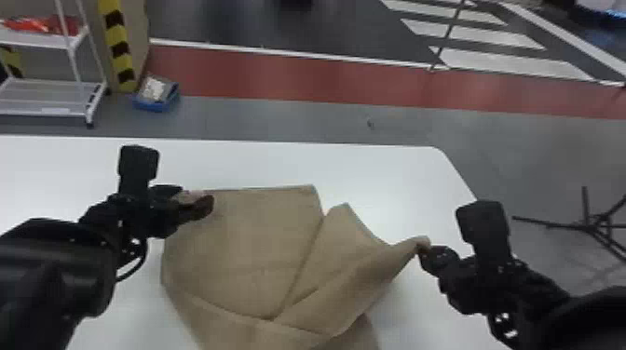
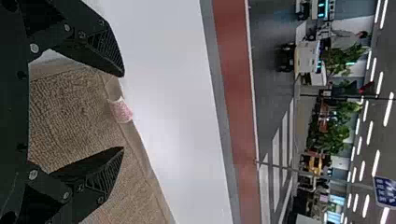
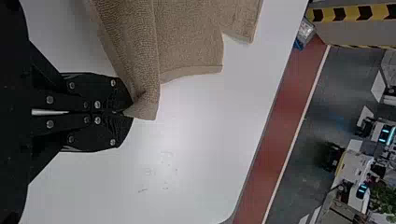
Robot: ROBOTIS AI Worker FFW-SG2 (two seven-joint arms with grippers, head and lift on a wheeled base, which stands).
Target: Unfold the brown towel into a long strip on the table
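Head view: left gripper is spread, right gripper pinches towel, table edge beyond.

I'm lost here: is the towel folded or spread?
Partly spread: folds cross the towel, and the right gripper pinches one corner.

The brown towel, mid-frame in the head view, is rough, looped cloth with a smoother hem. The white counter is smooth with a soft sheen. The right gripper is matt black, its screws shiny metal.
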